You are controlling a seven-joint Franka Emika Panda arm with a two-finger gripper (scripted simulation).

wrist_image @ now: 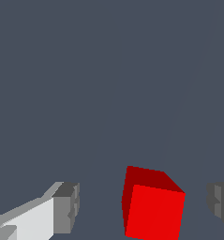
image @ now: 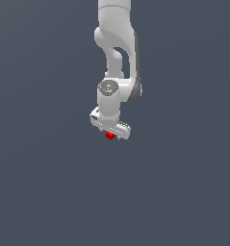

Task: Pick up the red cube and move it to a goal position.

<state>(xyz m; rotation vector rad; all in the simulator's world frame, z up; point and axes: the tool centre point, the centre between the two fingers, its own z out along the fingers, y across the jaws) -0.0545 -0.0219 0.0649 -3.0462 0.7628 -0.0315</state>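
The red cube [image: 109,136] is tiny and plain-faced, and it sits on the flat grey floor directly under the white hand in the exterior view. In the wrist view the red cube [wrist_image: 153,206] lies between the two grey fingertips, with a gap on each side, closer to one fingertip [wrist_image: 220,199] than to the other [wrist_image: 66,208]. My gripper [image: 111,133] is open and straddles the cube without touching it; it also shows in the wrist view [wrist_image: 144,204]. The arm hangs straight down over it.
A plain dark grey floor [image: 49,192] surrounds the arm on all sides. No other object or marker shows in either view.
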